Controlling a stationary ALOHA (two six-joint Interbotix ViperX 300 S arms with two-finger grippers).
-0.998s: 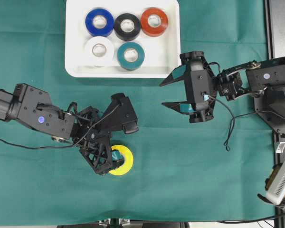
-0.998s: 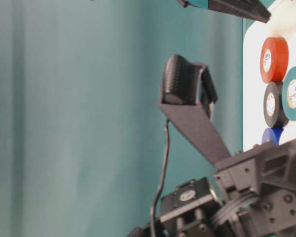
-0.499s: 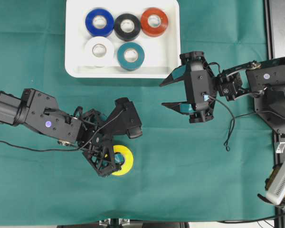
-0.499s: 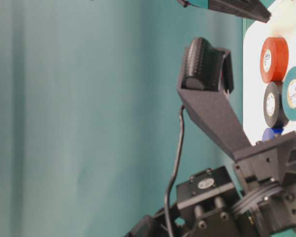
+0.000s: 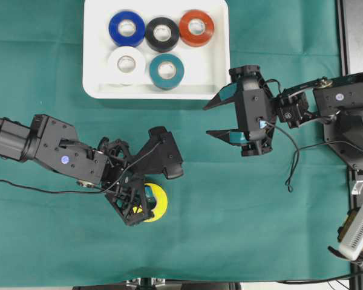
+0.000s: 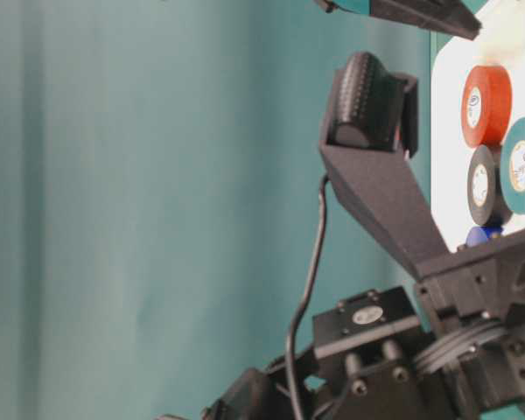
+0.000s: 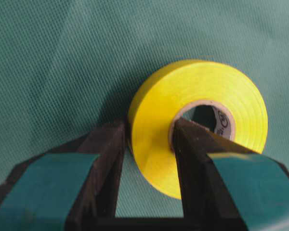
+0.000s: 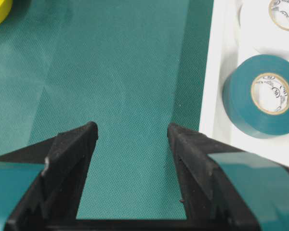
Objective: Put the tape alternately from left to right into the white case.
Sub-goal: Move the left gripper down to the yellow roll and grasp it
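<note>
The yellow tape (image 5: 157, 203) (image 7: 197, 94) lies on the green cloth toward the front. My left gripper (image 5: 146, 202) (image 7: 149, 132) is shut on its wall, one finger inside the core and one against the outer face. The white case (image 5: 215, 69) (image 8: 216, 72) at the back holds blue (image 5: 126, 28), black (image 5: 162, 33), red-orange (image 5: 196, 27), white (image 5: 126, 64) and teal (image 5: 167, 70) (image 8: 262, 96) tape. My right gripper (image 5: 207, 120) (image 8: 131, 127) stands open and empty over the cloth, just in front of the case's right corner.
A black equipment base (image 5: 357, 36) runs along the right edge, with a white device (image 5: 358, 232) below it. A loose black cable (image 5: 293, 169) hangs from the right arm onto the cloth. The left arm's camera mount (image 6: 367, 105) stands at the right of the table-level view.
My left gripper has shifted slightly right over the yellow tape and shut on its wall; before, its jaws stood wide. The right arm has not moved.
</note>
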